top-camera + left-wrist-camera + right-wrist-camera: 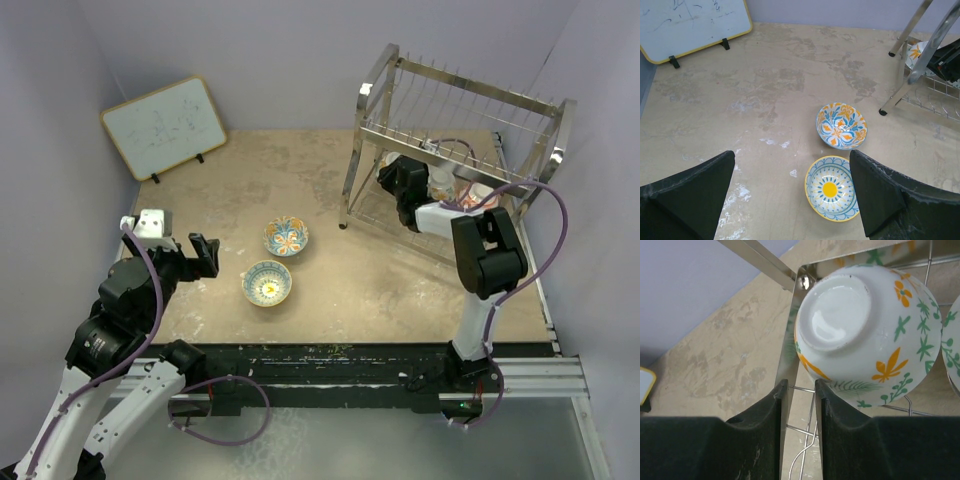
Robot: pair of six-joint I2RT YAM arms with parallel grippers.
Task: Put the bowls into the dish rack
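Step in hand: racking a bowl, as I read it. The right gripper [800, 385] is inside the lower tier of the dish rack [470, 95], upper right of the top view. A green-and-orange bowl [865, 325] sits there on its side with its foot toward the wrist camera. A second racked bowl [952, 355] shows at the right edge.

Right fingers [765, 420]: a narrow slot apart, with nothing pinched that I can see. One tip is at the bowl's lower rim — touching or just short, can't tell.

Left gripper [792, 157]: fingers spread wide and empty, hovering over the table [350, 290].

Two bowls are not loaded yet, at centre of the top view: the blue-and-yellow bowl [831, 189] just beside the orange-and-blue bowl [841, 125].

Next, my call: the right arm backs straight out without clipping that rim or the wires. Then the left drops onto the blue-and-yellow bowl's rim — a wall pinch.
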